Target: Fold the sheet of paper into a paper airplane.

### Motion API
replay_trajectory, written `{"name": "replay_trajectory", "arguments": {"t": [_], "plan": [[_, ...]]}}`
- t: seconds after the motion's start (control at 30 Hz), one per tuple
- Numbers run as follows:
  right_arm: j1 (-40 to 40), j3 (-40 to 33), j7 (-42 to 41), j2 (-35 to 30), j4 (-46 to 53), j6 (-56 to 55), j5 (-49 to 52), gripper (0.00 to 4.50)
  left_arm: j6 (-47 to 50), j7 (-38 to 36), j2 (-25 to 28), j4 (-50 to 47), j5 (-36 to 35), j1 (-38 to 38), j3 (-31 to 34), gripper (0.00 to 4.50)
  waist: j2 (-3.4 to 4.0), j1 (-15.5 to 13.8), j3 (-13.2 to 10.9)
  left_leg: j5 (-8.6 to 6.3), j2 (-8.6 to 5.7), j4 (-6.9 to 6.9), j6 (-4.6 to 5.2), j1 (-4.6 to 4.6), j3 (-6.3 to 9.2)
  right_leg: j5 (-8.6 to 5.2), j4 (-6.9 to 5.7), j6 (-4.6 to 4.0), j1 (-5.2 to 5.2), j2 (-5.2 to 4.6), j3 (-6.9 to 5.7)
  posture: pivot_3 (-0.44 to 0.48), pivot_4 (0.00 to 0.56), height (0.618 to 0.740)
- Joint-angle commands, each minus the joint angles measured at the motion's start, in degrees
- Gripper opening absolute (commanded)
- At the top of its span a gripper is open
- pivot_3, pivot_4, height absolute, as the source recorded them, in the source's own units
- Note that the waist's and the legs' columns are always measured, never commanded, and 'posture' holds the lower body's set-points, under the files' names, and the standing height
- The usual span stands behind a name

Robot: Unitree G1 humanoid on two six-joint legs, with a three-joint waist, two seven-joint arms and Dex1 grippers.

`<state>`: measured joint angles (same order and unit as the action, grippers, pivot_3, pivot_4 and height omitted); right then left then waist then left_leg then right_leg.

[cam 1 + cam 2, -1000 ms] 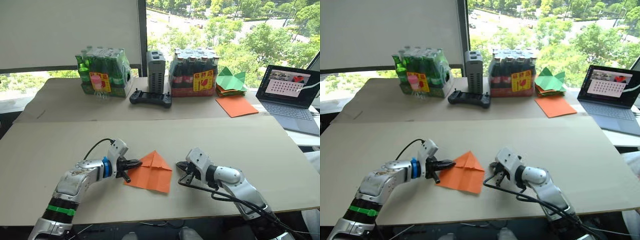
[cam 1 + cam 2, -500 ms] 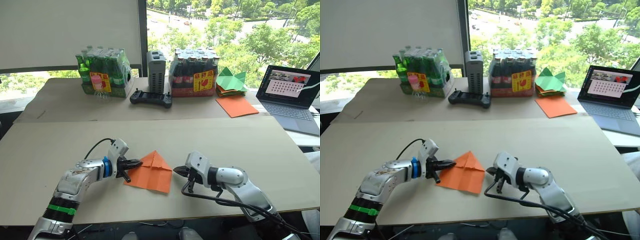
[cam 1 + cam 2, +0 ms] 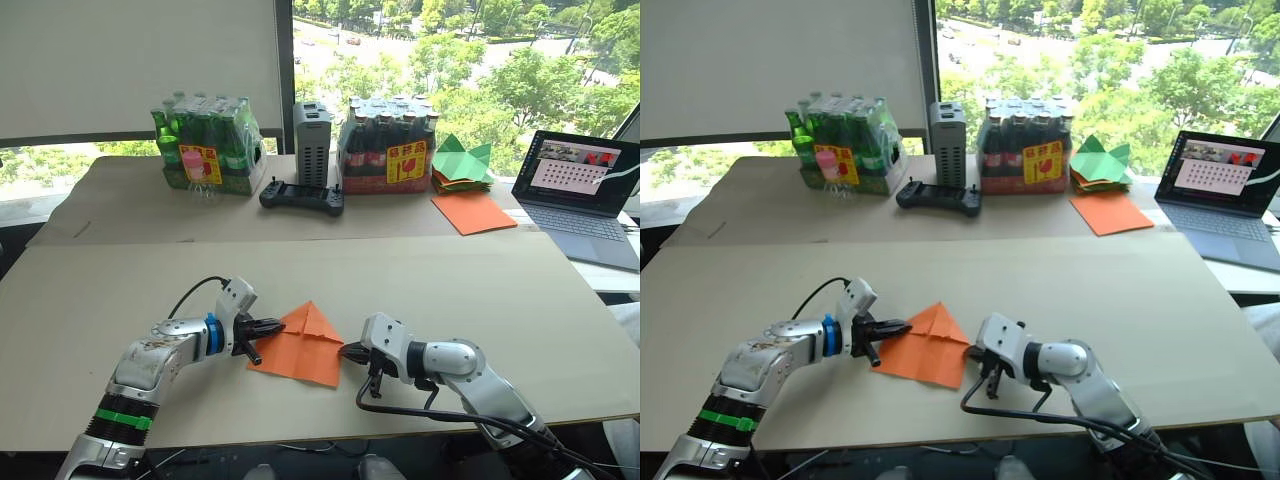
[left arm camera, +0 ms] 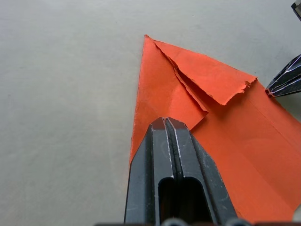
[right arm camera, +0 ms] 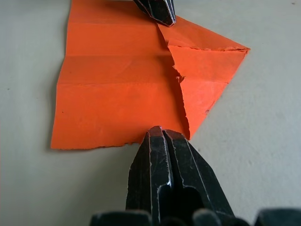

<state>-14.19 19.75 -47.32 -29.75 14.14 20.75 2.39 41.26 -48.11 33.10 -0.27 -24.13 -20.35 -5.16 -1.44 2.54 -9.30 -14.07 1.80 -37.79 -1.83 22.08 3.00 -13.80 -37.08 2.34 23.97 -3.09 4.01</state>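
Orange paper, partly folded, sits right at the near middle of the beige board: the sheet of paper (image 3: 300, 345) lies flat with 2 corner flaps turned in to a point that aims away from the robot. So the nose is made; the long wing folds, by my reckoning, are not.

On its left edge, the left gripper (image 3: 272, 326) has its 2 black fingers pressed together, the tips resting on top of the paper's left edge. The left wrist view backs that up: closed fingers lying over the orange surface just behind the flap seam. That looks like a pin, holding the sheet against sliding while the other arm works.

On the right edge, the right gripper (image 3: 975, 350) is also clenched with nothing between its fingers, its tip just at the paper's border below the right flap. My read is that it is lining up to nudge under or push that edge over for the next crease.

Further back on the tabletop (image 3: 480, 280) is bare board. Beyond, along the far table: a black controller (image 3: 301, 196), 2 shrink-wrapped packs of bottles (image 3: 205, 145), a grey box (image 3: 312, 143) between them, a stack of green paper shapes (image 3: 462, 160) above a smooth orange sheet (image 3: 473, 212), and an open laptop (image 3: 585, 195) at the far right.
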Motion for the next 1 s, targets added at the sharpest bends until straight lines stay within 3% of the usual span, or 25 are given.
{"name": "replay_trajectory", "arguments": {"t": [0.03,0.43,1.0], "plan": [[-0.86,-0.97,-0.13,-0.45,-0.34,-1.70,-0.17,0.00,1.32,0.75,0.51,0.96,1.68,1.05,-0.93,0.04,0.00,0.01,0.00,0.00,0.00,0.00,0.00,0.00,0.00,0.00,0.00,0.00,0.00,0.00,0.00,0.000,0.150,0.740],[-0.96,-0.76,-1.82,-3.22,-1.21,-3.73,-1.37,0.00,1.43,0.98,0.40,0.88,1.69,1.16,-0.88,0.04,0.00,0.00,0.00,0.00,0.00,0.00,0.00,0.00,0.00,0.00,0.00,0.00,-0.01,0.00,0.00,0.000,0.150,0.740],[-1.77,-0.76,-1.27,0.80,-1.88,-2.75,-0.17,0.00,1.94,1.18,0.78,0.18,1.56,1.32,-0.60,0.04,0.00,0.09,0.00,0.00,0.01,0.00,0.00,-0.05,0.00,0.00,-0.02,-0.01,-0.04,0.01,0.00,0.000,0.150,0.740]]}}
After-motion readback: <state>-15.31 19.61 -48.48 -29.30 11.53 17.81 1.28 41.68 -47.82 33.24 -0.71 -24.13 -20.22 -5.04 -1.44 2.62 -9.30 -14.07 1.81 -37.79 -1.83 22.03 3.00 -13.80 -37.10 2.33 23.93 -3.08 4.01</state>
